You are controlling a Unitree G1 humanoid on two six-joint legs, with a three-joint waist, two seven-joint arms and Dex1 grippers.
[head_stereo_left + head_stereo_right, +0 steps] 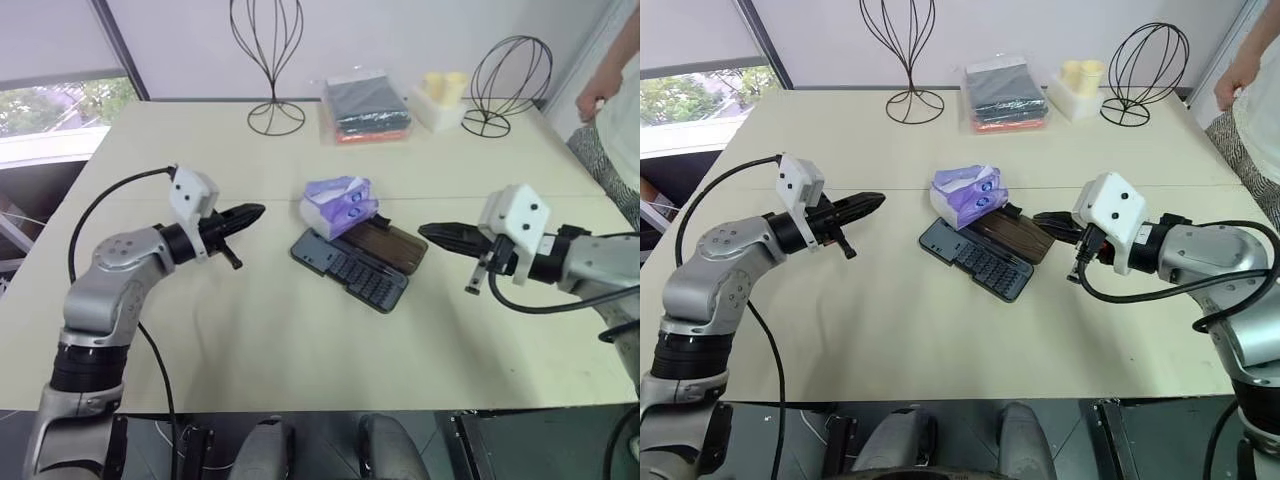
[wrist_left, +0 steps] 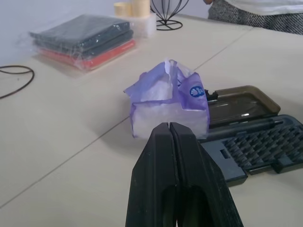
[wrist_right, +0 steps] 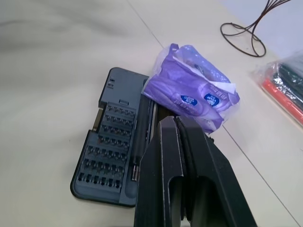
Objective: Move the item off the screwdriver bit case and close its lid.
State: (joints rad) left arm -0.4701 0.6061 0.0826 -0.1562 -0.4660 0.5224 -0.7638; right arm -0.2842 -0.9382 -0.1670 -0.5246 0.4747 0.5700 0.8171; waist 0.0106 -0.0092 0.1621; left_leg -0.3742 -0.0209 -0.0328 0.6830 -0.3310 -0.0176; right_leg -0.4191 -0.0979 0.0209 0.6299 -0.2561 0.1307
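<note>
Packet (image 1: pixel 339 205) on open case (image 1: pixel 352 269), beige table (image 1: pixel 300 340)

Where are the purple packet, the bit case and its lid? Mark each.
purple packet (image 1: pixel 338 204): left eye view, on its printed front.
bit case (image 1: pixel 362 277): left eye view, on the rows of bits.
lid (image 1: pixel 392 243): left eye view, on the open brown panel.
</note>
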